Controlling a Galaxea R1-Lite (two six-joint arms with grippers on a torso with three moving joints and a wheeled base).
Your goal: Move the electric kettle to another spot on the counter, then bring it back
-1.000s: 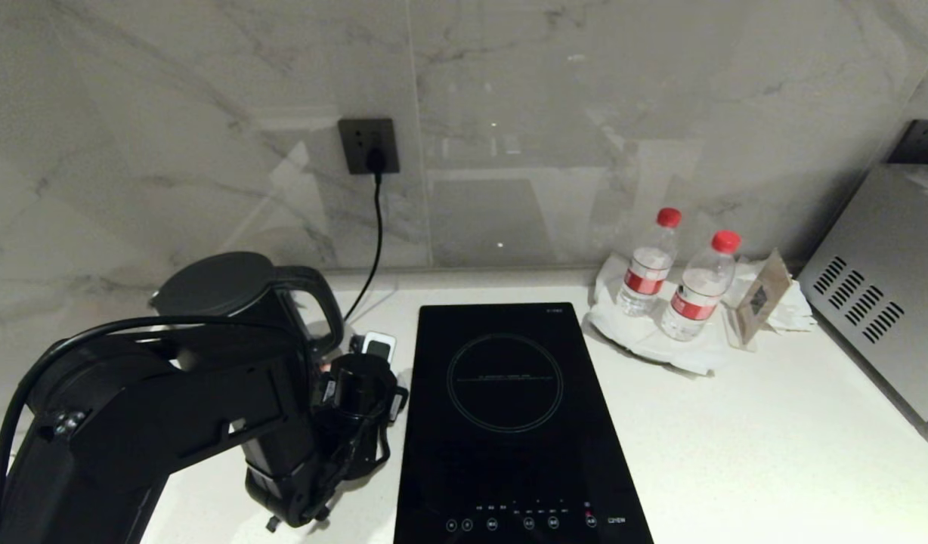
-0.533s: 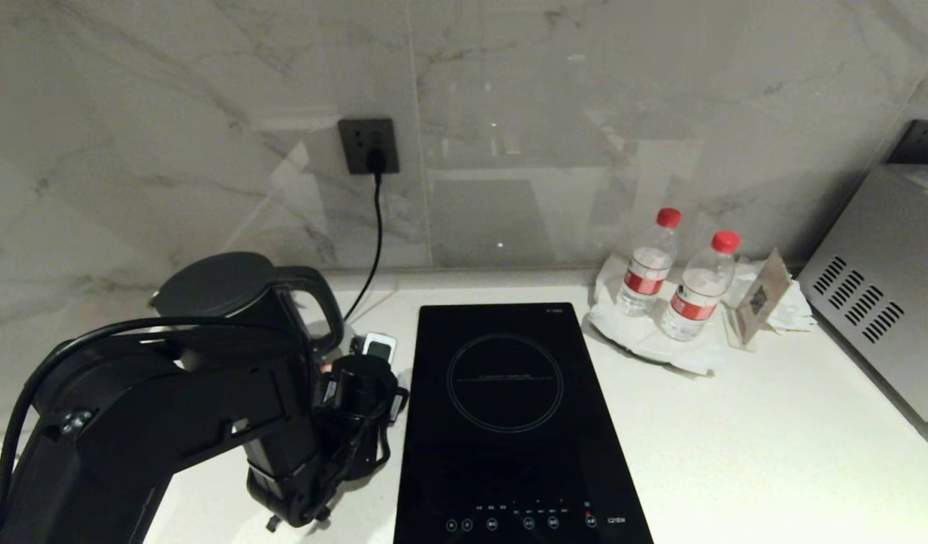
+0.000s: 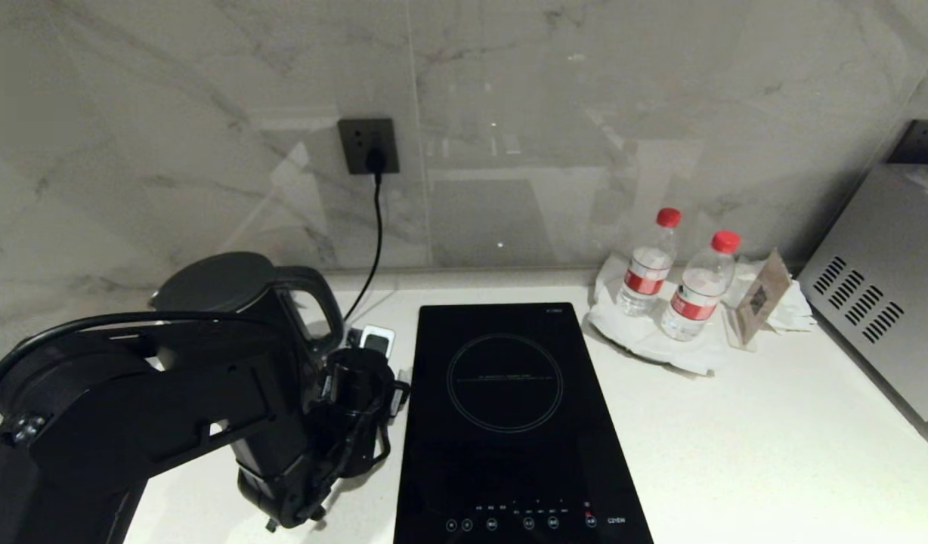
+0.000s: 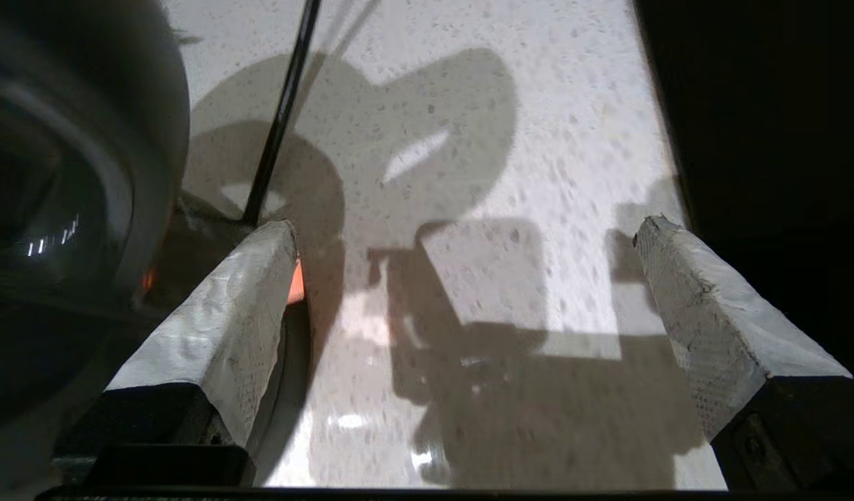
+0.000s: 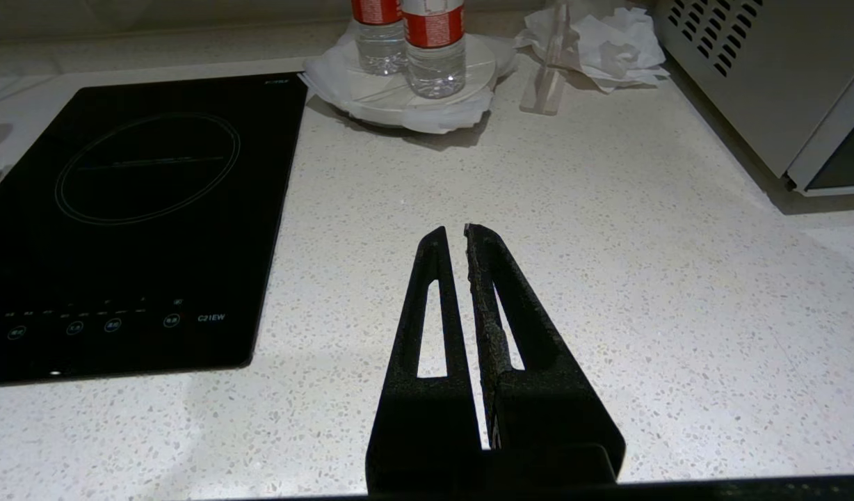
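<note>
One kettle only: the electric kettle (image 3: 241, 302) stands at the back left of the counter (image 3: 736, 438), beside the hob (image 3: 509, 415). Left gripper (image 4: 462, 278) spread wide beside it, holding nothing; right gripper (image 5: 458, 236) pressed closed, parked. Which leg of the move remains, cannot tell.

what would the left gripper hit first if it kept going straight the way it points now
Most likely the bare counter. The left gripper is open and points mostly level, tilted slightly down toward the worktop, with nothing between its fingers. The electric kettle lies just beside one finger, off the line, though depth is unclear.
</note>
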